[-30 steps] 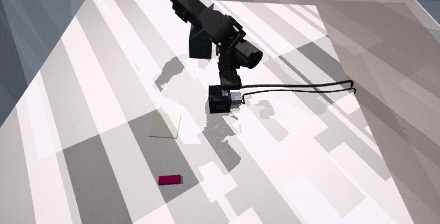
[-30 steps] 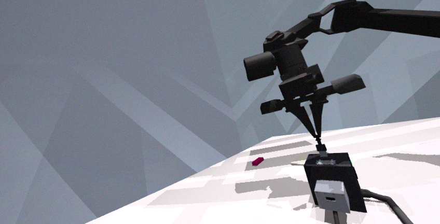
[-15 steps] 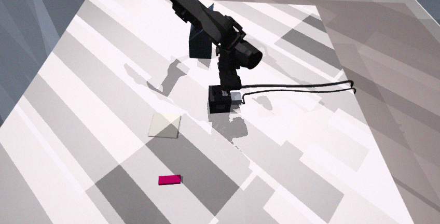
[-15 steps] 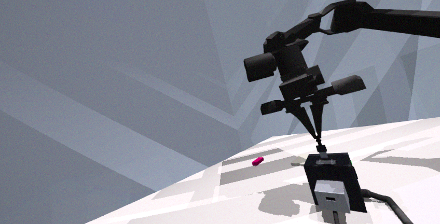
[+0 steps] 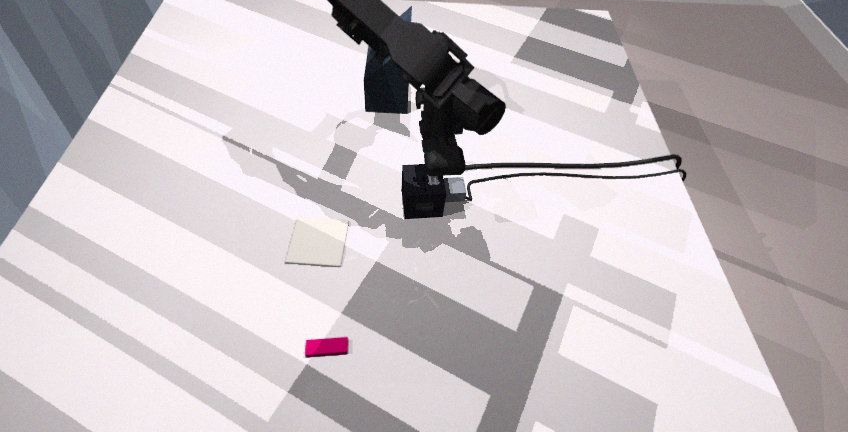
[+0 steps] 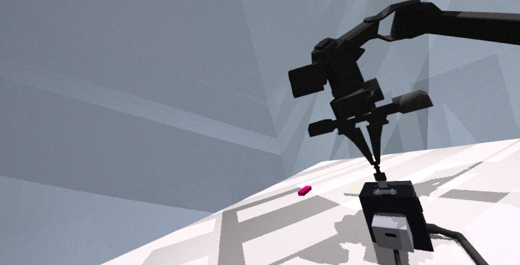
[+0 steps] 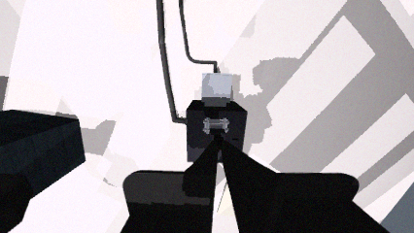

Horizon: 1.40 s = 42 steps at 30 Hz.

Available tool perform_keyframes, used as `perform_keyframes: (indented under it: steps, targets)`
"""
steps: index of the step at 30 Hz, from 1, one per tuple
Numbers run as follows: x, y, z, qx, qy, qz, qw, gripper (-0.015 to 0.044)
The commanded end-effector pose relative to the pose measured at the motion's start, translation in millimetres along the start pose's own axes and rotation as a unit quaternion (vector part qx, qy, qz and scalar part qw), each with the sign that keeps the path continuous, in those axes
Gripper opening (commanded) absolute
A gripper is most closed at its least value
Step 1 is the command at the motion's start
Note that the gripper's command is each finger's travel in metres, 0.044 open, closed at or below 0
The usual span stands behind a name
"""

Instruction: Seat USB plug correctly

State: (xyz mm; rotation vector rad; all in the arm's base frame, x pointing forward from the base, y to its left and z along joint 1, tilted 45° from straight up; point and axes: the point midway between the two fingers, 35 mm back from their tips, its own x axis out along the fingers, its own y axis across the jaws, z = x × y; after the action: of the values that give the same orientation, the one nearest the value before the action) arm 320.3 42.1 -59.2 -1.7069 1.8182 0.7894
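The black power cube (image 5: 423,204) (image 6: 388,205) (image 7: 196,146) stands upright on the table. A pale metal fitting (image 6: 385,191) (image 7: 216,125) shows on its top. My gripper (image 6: 376,164) (image 7: 219,145) is above the cube, shut on the USB plug's thin upper part. The plug's dark body (image 6: 379,176) hangs just below the fingertips, leaning slightly. A short length of its metal shell (image 6: 381,183) shows between the body and the cube's top. Whether the shell's end is inside the socket or just above it, and which way round it is, I cannot tell. In the wrist view the fingers hide the plug.
A white block plug (image 5: 456,188) (image 6: 391,230) (image 7: 217,87) sits on the cube's side. Two dark cables (image 5: 571,165) (image 7: 162,53) run to the table's edge. A dark blue block (image 5: 386,91) (image 7: 44,146), a cream square (image 5: 318,243) and a pink bar (image 5: 326,346) (image 6: 304,190) lie around.
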Motion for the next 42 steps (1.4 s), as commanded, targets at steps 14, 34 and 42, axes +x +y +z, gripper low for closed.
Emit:
perform_keyframes:
  steps: [14, 34, 42]
  targets:
    - [2.4, -0.6, -0.6, -0.003, 0.002, -0.002, 1.000, 0.0000]
    - [4.9, -0.6, -0.6, -0.003, 0.002, -0.002, 1.000, 0.0000]
    - [5.8, -0.6, -0.6, -0.003, 0.002, -0.002, 1.000, 0.0000]
